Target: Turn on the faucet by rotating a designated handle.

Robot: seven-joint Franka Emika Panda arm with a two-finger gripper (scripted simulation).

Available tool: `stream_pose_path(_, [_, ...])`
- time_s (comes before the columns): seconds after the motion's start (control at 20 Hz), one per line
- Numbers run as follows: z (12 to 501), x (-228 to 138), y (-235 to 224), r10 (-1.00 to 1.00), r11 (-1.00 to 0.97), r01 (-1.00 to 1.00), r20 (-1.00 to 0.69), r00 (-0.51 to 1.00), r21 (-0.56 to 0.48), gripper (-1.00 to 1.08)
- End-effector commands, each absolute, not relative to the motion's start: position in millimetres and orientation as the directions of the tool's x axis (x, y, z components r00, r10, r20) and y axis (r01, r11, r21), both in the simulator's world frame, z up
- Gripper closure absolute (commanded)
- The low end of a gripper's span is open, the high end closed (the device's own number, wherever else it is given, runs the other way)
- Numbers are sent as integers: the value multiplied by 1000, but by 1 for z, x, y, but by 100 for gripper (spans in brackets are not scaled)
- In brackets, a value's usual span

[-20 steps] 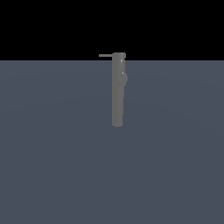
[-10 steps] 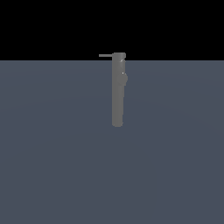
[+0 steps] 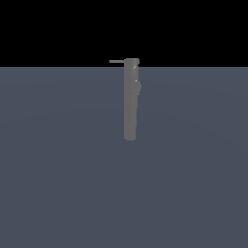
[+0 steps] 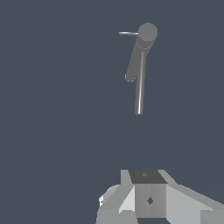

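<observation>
Here, grey faucet (image 3: 130,101) on bare slate-blue surface (image 3: 58,169), black backdrop (image 3: 48,29), tool (image 4: 146,199) well apart, grip state unclear.

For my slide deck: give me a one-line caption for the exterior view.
A grey faucet stands on a slate-blue surface, its thin handle projecting toward the exterior view's left; no arm is visible.

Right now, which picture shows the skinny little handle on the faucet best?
The wrist view shows it best: in the exterior view the handle sticks out sideways from the top of the faucet, dark against the black background. In the wrist view the handle is a thin pale rod beside the faucet's cap, closer and clearer.
</observation>
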State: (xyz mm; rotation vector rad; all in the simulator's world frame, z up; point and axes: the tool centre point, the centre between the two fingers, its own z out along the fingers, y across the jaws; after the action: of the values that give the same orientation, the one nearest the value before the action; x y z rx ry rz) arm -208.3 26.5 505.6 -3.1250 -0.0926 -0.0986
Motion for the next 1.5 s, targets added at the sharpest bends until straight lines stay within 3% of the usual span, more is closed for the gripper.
stream_pose_path(0.0, [503,-193,27,55,-998,56,60,997,-11,108])
stream_pose_path(0.7, [465,-80,26,31,-1000,31,38,999,-6,108])
stream_pose_path(1.45, [377,35,25,4,-1000,4,15,1000,-2,108])
